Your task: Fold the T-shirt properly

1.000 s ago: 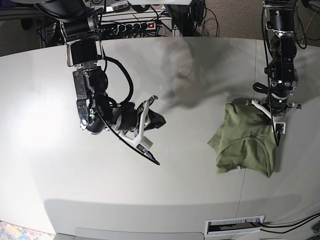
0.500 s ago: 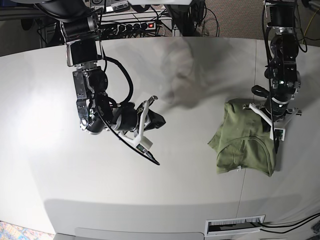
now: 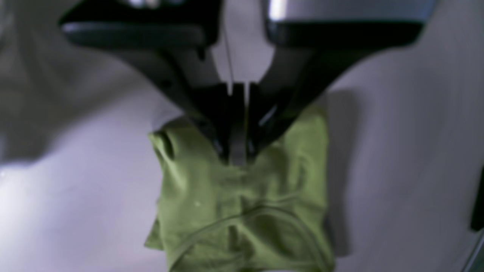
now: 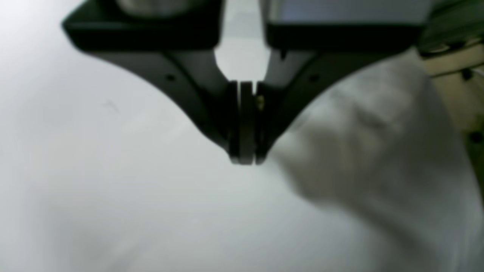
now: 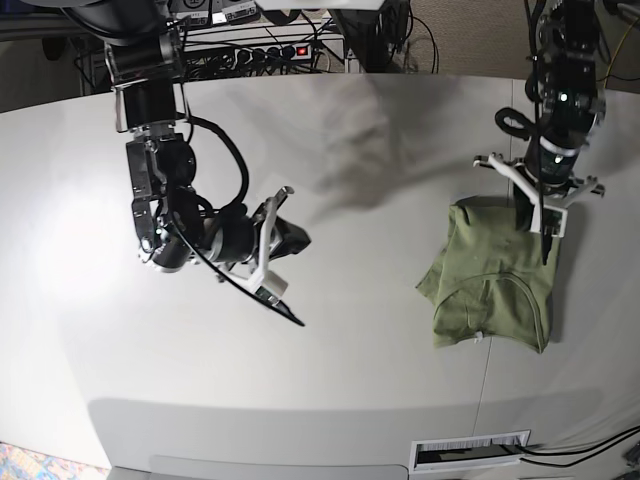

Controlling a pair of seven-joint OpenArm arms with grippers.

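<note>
Green T-shirt (image 5: 492,290), one, lies folded on the worktop (image 5: 380,370). Both tools have shifted since earlier: the left tool (image 5: 543,248) rose, clenched and empty, and the right tool (image 5: 290,310), also clenched, drew back.

One T-shirt (image 5: 490,285) is counted, folded into a compact bundle near the right edge of the table (image 5: 350,370). One table is seen. Two robot arms are counted, each ending in one gripper: the left gripper (image 5: 545,240) above the shirt's far edge, the right gripper (image 5: 290,310) over bare tabletop towards the left side. One power strip (image 5: 275,50) is made out beyond the far edge.
</note>
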